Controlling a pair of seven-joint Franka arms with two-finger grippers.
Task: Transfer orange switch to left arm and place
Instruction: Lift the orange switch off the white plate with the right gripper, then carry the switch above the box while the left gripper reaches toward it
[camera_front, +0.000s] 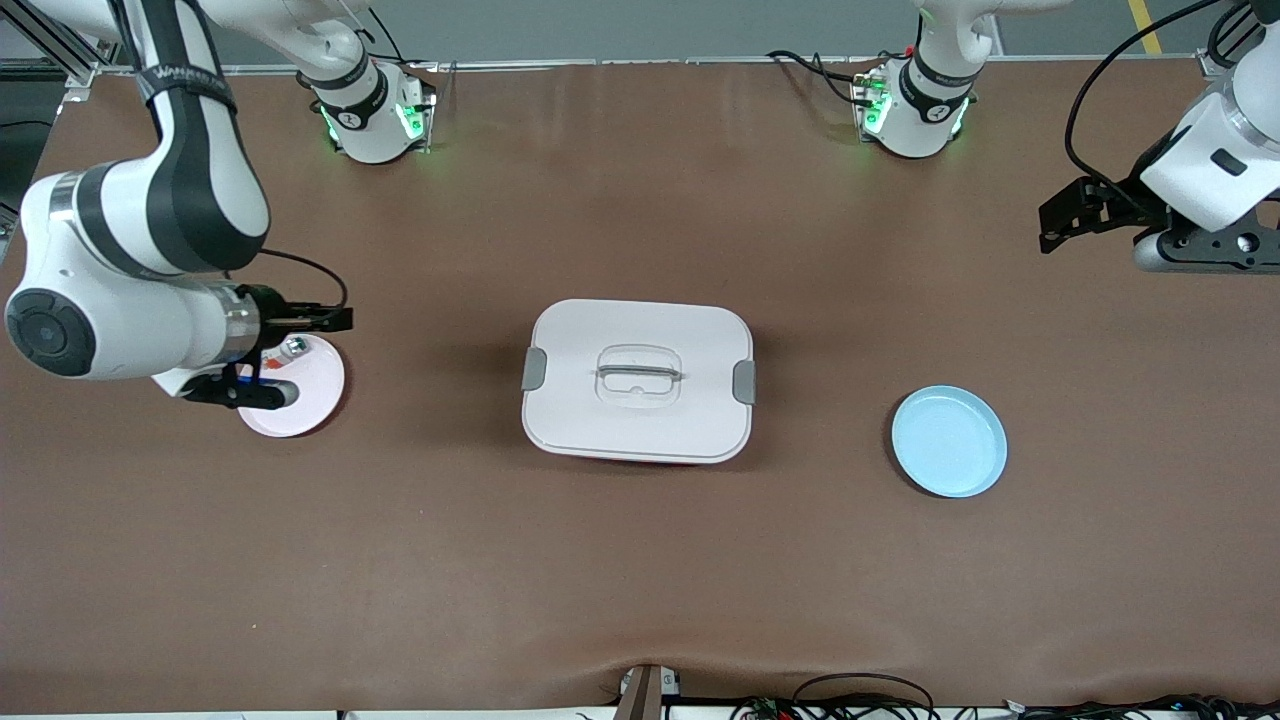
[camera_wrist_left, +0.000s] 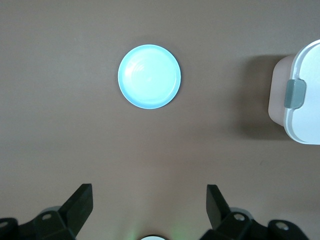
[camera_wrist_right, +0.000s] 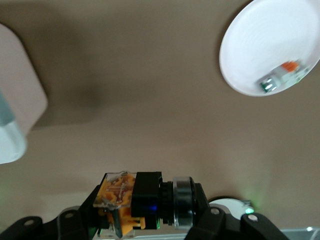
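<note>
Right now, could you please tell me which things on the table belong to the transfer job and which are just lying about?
Part of the job:
- orange switch, held in the right pincer over the pink plate
- left pincer, open, waiting
- white box

Lying about:
- blue plate
- small silver piece on the pink plate

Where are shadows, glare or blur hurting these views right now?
Front view: the box casts a soft shadow toward the right arm's end; sheen on the table. Left wrist view: blue plate sharp, faintly glared. Right wrist view: orange switch in the right gripper soft, white plate overexposed.
</note>
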